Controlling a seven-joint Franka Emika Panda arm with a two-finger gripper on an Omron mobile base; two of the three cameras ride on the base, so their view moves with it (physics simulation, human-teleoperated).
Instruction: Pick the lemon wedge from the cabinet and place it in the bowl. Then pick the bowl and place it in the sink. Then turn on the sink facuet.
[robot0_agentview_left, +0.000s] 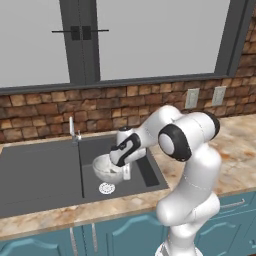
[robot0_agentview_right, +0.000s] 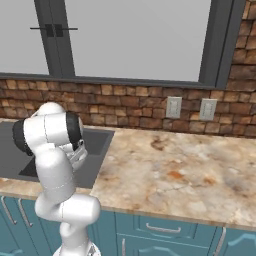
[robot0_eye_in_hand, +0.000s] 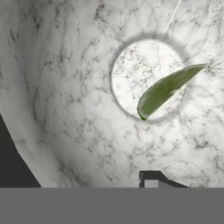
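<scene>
The whitish-grey speckled bowl is low inside the right basin of the dark grey sink, over the round drain. My gripper is shut on its right rim. In the hand view the bowl's marbled inside spreads wide, and the green lemon wedge lies across its round bottom. One dark fingertip sits inside the wall; the other is hidden behind it. The thin faucet stands at the sink's back edge, left of the bowl. The wall cabinet is out of view.
A marbled counter runs to the right of the sink. A brick wall with two pale outlets and a large window rise behind. Teal base cabinets line the front.
</scene>
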